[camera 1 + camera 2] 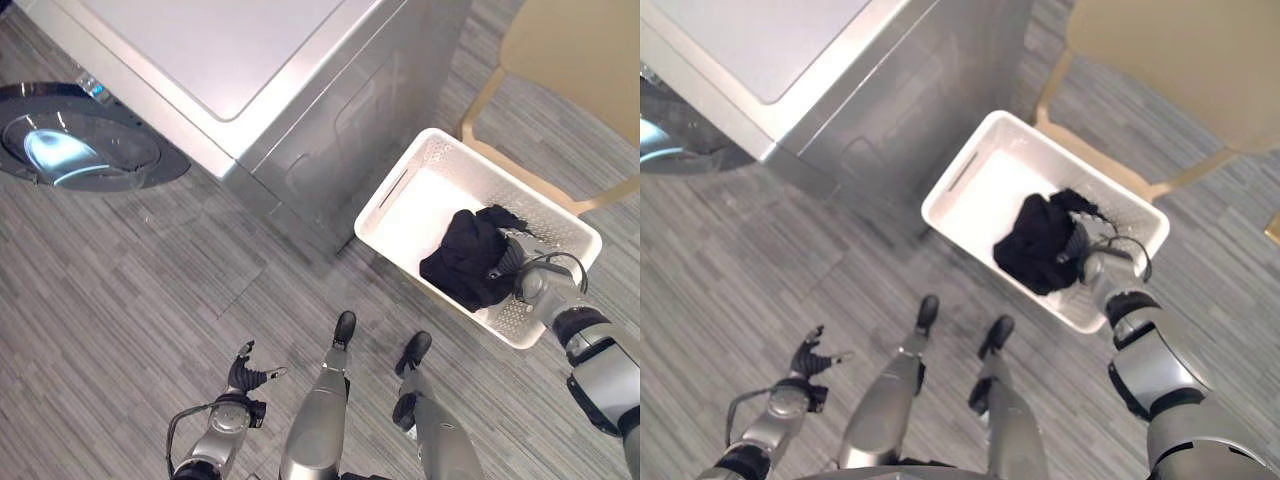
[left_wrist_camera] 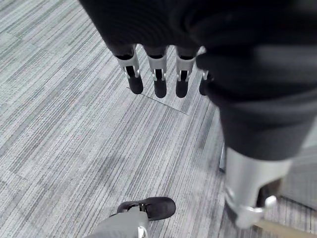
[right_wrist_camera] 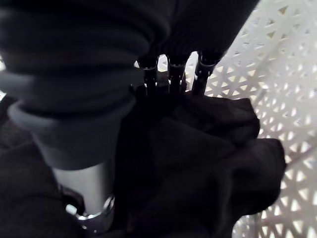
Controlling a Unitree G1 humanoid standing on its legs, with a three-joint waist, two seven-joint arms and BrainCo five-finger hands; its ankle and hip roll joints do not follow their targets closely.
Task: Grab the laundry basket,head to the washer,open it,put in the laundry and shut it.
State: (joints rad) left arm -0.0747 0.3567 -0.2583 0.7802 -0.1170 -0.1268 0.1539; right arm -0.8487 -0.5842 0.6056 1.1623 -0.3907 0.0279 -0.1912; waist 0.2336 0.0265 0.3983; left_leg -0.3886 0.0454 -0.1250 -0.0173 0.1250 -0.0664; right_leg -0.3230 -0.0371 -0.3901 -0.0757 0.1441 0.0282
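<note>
My right hand (image 1: 528, 282) is down in the white laundry basket (image 1: 395, 190), fingers buried in the black laundry (image 1: 470, 258), grip unreadable; left hand (image 1: 243, 376) hangs relaxed, far off.

- Left hand (image 2: 163, 74): dark ribbed cover over back and wrist; silver fingers (image 2: 159, 79) in a row, rounded black tips.
- Left thumb: silver cylinder, small metal fittings near its end.
- Right hand (image 3: 99, 163): same dark ribbed cover, silver thumb barrel, dark finger links.
- Forearms: silver-grey shells with black bands.
</note>
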